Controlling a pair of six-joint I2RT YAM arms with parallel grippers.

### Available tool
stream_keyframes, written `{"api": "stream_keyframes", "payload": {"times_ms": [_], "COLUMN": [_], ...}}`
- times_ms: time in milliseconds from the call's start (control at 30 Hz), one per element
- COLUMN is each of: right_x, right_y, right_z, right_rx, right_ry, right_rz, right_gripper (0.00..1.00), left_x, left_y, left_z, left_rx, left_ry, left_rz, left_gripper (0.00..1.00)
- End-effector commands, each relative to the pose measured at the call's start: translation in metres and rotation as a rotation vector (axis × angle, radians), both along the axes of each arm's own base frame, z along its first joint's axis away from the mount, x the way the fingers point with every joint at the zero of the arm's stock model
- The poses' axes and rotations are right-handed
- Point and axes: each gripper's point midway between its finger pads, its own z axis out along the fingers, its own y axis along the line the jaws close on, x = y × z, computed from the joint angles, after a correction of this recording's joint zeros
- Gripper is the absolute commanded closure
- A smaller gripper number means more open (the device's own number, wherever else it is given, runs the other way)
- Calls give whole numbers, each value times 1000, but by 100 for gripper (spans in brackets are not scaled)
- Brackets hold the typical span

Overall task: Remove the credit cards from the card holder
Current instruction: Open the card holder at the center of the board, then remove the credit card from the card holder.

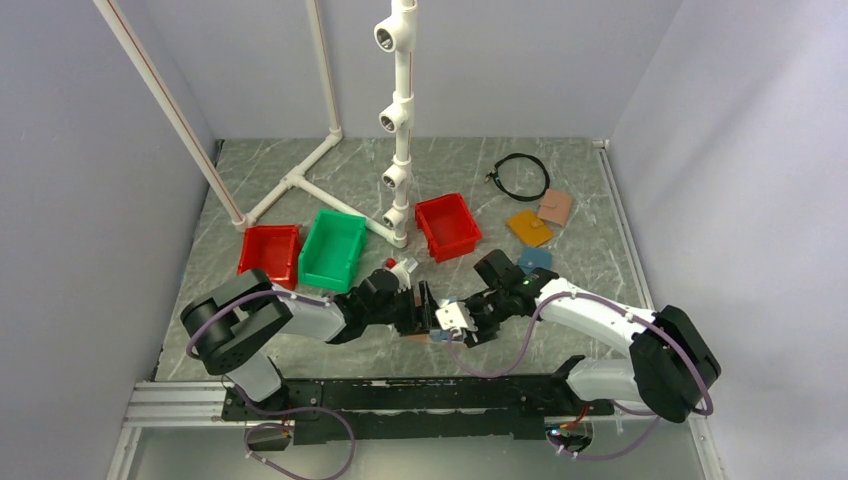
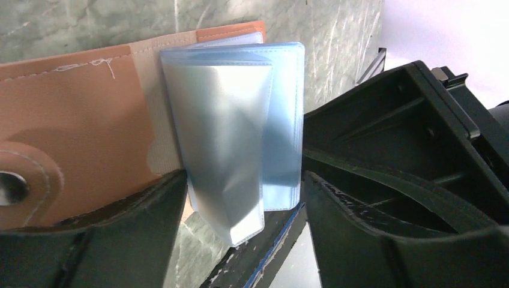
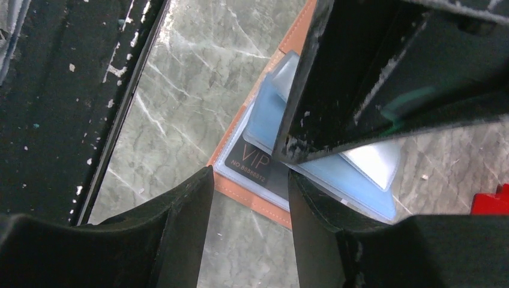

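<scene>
The card holder (image 1: 420, 337) lies open on the marble table between my two arms. Its tan leather (image 2: 78, 120) carries a metal snap (image 2: 9, 186) and a fan of light blue plastic sleeves (image 2: 228, 132). My left gripper (image 2: 240, 240) is open, its fingers standing either side of the loose sleeves. One dark credit card (image 3: 264, 165) printed VIP sits in a sleeve on the holder (image 3: 252, 201). My right gripper (image 3: 249, 234) is open just before that corner, bare table between its fingers. The left gripper's black finger (image 3: 360, 78) rests over the sleeves (image 3: 354, 180). Other cards are hidden.
Two red bins (image 1: 270, 250) (image 1: 447, 226) and a green bin (image 1: 333, 248) stand behind the arms, by a white pipe frame (image 1: 400, 120). Back right lie a black cable loop (image 1: 522, 175) and orange (image 1: 528, 227), pink-tan (image 1: 555, 207) and teal (image 1: 535, 260) wallets. A black rail (image 1: 400, 395) lines the near edge.
</scene>
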Motion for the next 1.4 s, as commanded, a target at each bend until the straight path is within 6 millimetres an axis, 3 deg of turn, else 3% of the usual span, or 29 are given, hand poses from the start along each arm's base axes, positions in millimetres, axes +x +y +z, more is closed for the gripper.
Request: {"api": "stream_keyframes", "payload": {"times_ms": [0,67,267,767,1067,1367], "right_x": [-3,-5,-8,1,5,4], "right_y": [18,20,23,13,10,8], "right_z": [21,24,25,13,17,14], "right_rx": [83,96,102,42,48,39], "right_ry": [27,44,72,77,91,99], "right_rz": [35,40,41,-14,-38,-41], "right_gripper": [48,48,48,47,45,44], "left_x": [4,4,4,6,5,5], "left_y": [-1,-1,2,9,9,7], "left_z": [0,1,-8,-9,-16,-20], "left_rx": [14,14,49,15,-37,-46], "left_ry": [-43,-49,-25,-9,28,39], "left_rz": [-13,-13,0,35,27,13], "left_gripper": [15,8,12,66,66,54]}}
